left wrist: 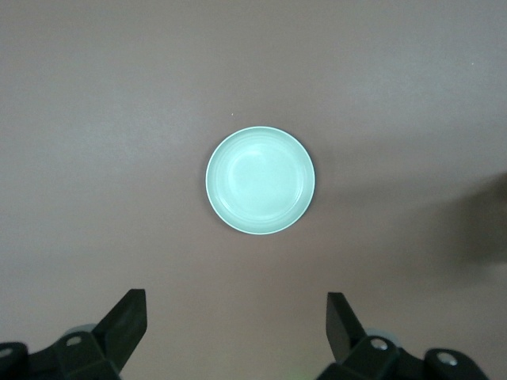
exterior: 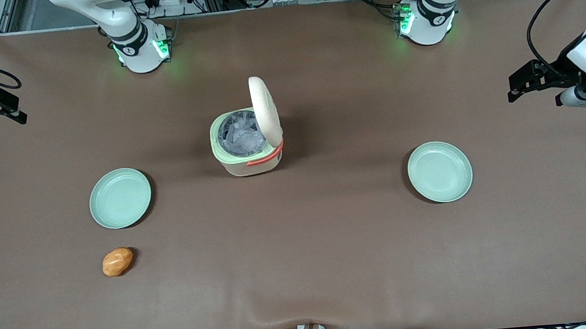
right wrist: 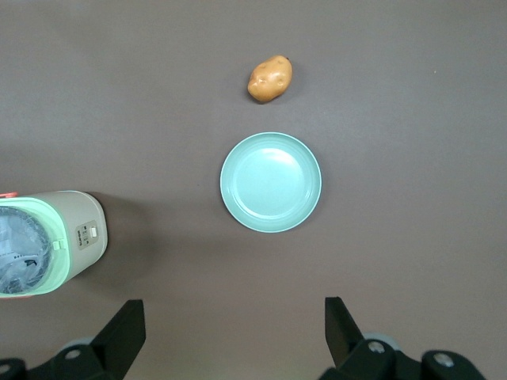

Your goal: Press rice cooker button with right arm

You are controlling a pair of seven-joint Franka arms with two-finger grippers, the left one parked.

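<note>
The rice cooker stands mid-table, cream with a pale green rim and a coral-orange handle. Its domed lid stands upright and open, and crumpled whitish film shows inside the pot. In the right wrist view the cooker shows only partly, with the small pale button on its cream front face. The right arm's black gripper hangs high at the working arm's end of the table, well away from the cooker. Seen from the wrist, the gripper is open with nothing between its fingers.
A pale green plate lies between the gripper and the cooker, seen also as the plate. An orange potato-like lump sits nearer the front camera than that plate. A second green plate lies toward the parked arm's end.
</note>
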